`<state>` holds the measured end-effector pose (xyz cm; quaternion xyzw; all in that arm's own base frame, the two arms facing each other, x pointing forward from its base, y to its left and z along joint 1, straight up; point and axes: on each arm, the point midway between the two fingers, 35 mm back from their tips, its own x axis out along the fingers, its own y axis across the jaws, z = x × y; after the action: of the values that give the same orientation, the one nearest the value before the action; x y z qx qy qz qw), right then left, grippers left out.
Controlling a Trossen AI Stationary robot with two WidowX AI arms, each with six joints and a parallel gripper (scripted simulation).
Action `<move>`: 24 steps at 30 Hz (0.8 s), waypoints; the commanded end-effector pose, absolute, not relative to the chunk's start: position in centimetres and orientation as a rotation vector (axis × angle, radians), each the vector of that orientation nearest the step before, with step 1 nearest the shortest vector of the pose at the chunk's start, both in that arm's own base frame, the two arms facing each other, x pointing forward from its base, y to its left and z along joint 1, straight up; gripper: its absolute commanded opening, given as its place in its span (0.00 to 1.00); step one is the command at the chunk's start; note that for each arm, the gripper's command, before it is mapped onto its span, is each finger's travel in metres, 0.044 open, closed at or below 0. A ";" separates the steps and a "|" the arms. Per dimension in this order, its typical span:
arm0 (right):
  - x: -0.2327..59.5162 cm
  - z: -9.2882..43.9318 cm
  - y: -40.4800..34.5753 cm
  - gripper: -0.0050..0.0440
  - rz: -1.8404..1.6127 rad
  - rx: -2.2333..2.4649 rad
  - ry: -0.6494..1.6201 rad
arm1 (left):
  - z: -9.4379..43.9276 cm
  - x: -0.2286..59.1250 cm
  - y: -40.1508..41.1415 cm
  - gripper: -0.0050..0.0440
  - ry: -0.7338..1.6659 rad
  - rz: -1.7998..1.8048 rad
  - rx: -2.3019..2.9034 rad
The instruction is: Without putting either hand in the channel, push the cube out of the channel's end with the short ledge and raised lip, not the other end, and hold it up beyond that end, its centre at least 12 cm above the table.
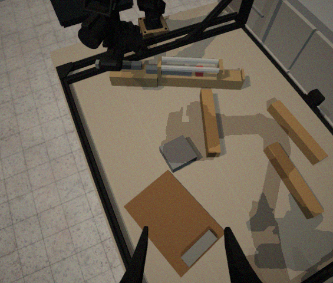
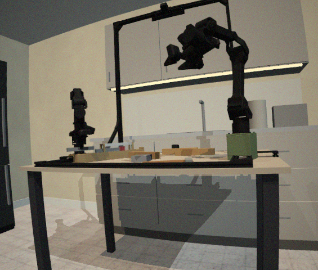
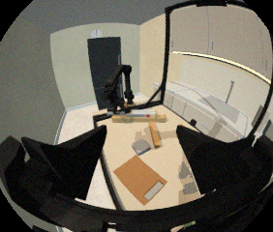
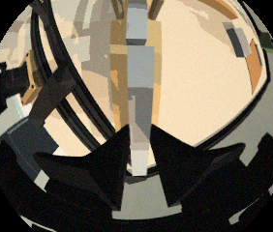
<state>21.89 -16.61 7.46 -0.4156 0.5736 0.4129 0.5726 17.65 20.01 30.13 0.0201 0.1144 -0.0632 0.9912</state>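
The red cube point(image 1: 199, 71) point(image 2: 121, 148) point(image 3: 148, 115) sits inside the channel point(image 1: 187, 82), under its clear rails, nearer the end with the short ledge and raised lip. A grey block point(image 1: 177, 72) lies in the channel behind the cube and sticks out over the long wooden ledge. My right gripper point(image 1: 111, 63) point(image 4: 139, 128) is shut on a grey bar point(image 1: 132, 65) point(image 4: 141, 68). It holds the bar level above that long ledge, roughly in line with the channel. The cube is hidden in the right wrist view. My left gripper point(image 1: 186, 227) point(image 2: 172, 66) point(image 3: 142, 129) is open and empty, high above the table.
A wooden bar point(image 1: 210, 121) point(image 3: 154, 134) lies near the channel's front side. Two more wooden bars point(image 1: 297, 132) point(image 1: 294, 179) lie farther right. A flat grey block point(image 1: 178, 152) and a brown board point(image 1: 169, 207) with a pale strip point(image 1: 199, 248) lie in front. A black frame point(image 1: 90, 161) edges the table.
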 end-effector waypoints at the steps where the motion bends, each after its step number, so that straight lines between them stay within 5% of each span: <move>1: 21.9 7.0 -16.5 0.18 0.975 -0.975 1.342 | 30.2 17.6 20.0 0.92 0.226 -0.126 0.041; 10: 21.8 5.6 -16.4 0.18 0.975 -0.975 1.342 | 30.2 17.6 20.0 0.92 0.226 -0.126 0.041; 16: 21.8 6.2 -16.6 0.48 0.967 -0.975 1.344 | 30.2 17.6 20.0 0.92 0.226 -0.126 0.041; 24: 21.8 6.2 -16.6 0.51 0.967 -0.975 1.344 | 30.2 17.6 20.0 0.92 0.226 -0.126 0.041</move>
<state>21.82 -16.59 6.09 -0.4151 0.5738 0.4130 0.5726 17.63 20.03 30.13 0.0201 0.1144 -0.0628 0.9912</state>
